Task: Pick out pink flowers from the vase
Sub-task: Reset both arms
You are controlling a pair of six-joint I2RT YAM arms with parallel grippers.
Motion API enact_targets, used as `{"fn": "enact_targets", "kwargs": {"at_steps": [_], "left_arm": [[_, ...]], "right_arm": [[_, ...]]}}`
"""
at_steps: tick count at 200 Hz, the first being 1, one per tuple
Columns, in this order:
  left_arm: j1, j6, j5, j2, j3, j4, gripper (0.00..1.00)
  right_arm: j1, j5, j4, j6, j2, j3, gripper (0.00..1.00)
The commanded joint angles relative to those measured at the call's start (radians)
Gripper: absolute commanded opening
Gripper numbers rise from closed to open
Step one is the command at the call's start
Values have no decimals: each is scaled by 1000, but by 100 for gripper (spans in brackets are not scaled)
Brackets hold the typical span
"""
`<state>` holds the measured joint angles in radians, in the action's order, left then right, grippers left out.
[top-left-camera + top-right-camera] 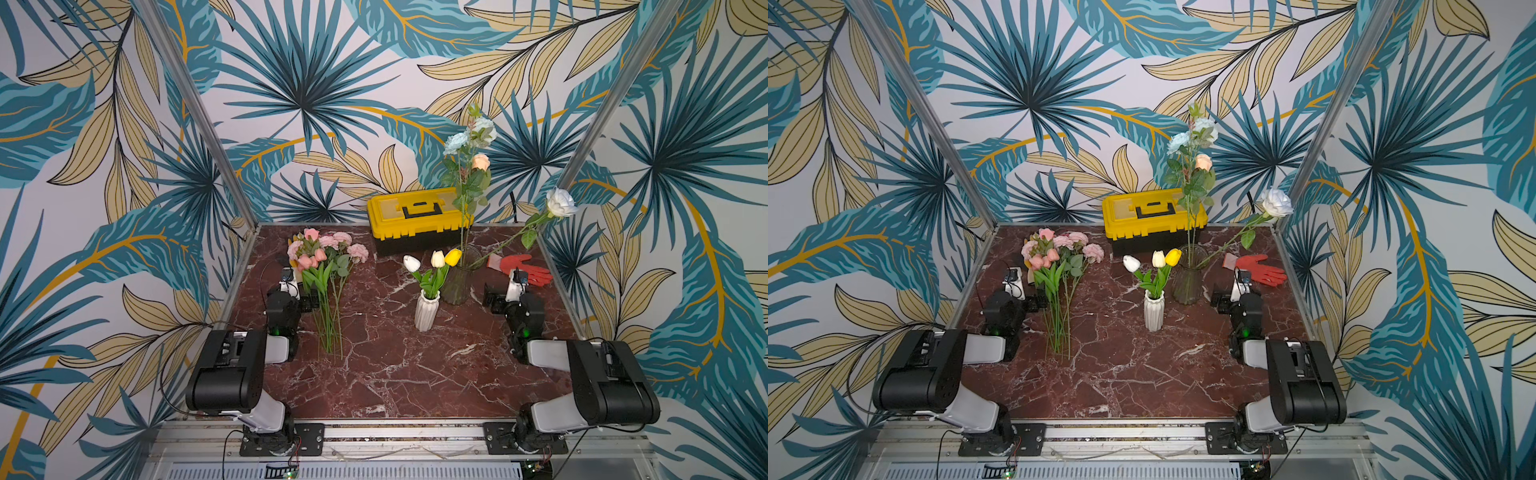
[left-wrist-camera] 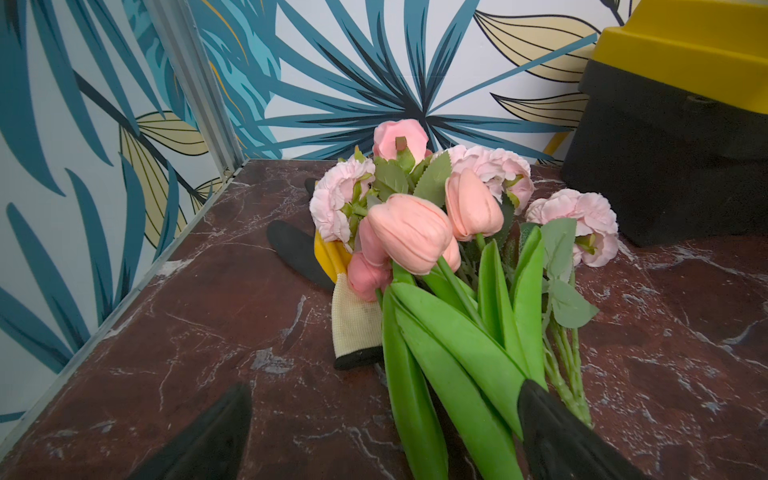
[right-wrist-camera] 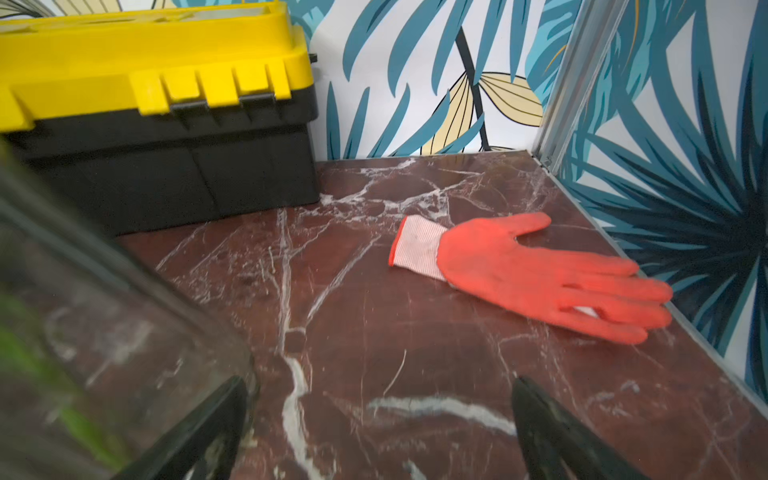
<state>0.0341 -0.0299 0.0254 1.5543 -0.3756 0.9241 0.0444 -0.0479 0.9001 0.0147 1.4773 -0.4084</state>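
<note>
Pink flowers [image 2: 415, 232] lie on the worktop [image 1: 395, 374], stems just beside my left end effector [image 2: 384, 390], which I see spread wide. Right end effector [image 3: 378, 382] is spread too, beside the vase [image 3: 83, 311].

2 top views look down from above — wrist views sit low, sharing the toolbox [image 2: 673, 166] [image 3: 166, 166].

The marble-look bench [image 1: 395, 374] is dark red with white veins. The pale-to-coral pink flowers [image 1: 322, 255] have green stems. The plastic toolbox [image 1: 417, 226] is yellow over black. The rubber-coated work glove [image 3: 532, 270] is orange-red with a white-striped cuff. The ribbed ceramic vase [image 1: 426, 313] is white. The papered walls [image 1: 299, 83] show teal and beige leaves.
</note>
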Motion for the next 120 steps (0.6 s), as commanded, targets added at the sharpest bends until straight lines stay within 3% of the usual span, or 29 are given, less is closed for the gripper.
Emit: {"fn": "enact_targets", "kwargs": {"at_steps": [1, 120], "left_arm": [[-2, 7, -6, 2, -6, 12, 100], [0, 5, -10, -3, -8, 5, 100]], "right_arm": [[2, -26, -87, 8, 10, 0, 99], [1, -26, -105, 13, -6, 2, 99]]}}
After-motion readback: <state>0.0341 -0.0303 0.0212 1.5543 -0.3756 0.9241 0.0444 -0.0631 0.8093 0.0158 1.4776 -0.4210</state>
